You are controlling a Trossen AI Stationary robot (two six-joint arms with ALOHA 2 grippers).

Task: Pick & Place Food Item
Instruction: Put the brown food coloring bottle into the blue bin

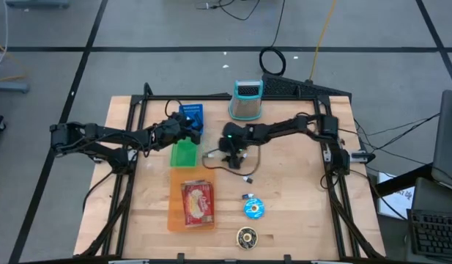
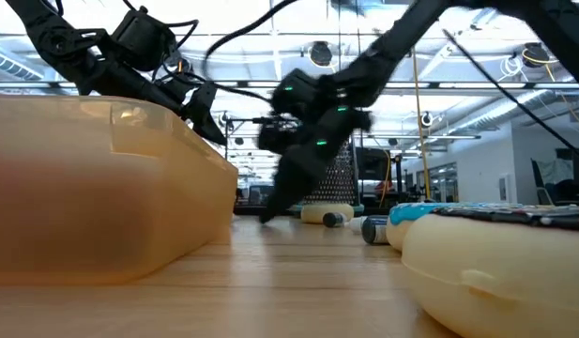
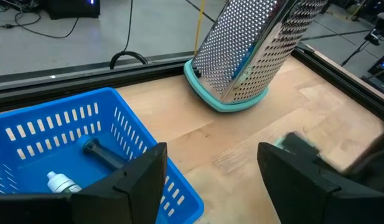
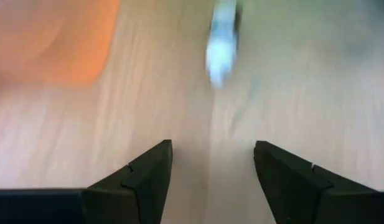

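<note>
A red-and-yellow food packet (image 1: 198,202) lies flat in an orange tray (image 1: 175,214) on the near middle of the table. My right gripper (image 1: 233,156) (image 4: 213,155) is open down at the bare wood beyond the tray's far right corner, pointing slantwise down; nothing is between its fingers. A small white-and-blue item (image 4: 221,43) lies on the wood ahead of it. My left gripper (image 1: 190,133) (image 3: 213,163) waits open over the near edge of a blue basket (image 3: 67,137), beside a green tray (image 1: 184,154).
A metal grater (image 1: 246,99) (image 3: 254,50) stands at the far middle. The blue basket holds a small bottle (image 3: 61,182) and a dark stick. A blue-iced toy donut (image 1: 253,209), a dark-iced toy donut (image 1: 246,236) and a small piece (image 1: 247,180) lie right of the tray.
</note>
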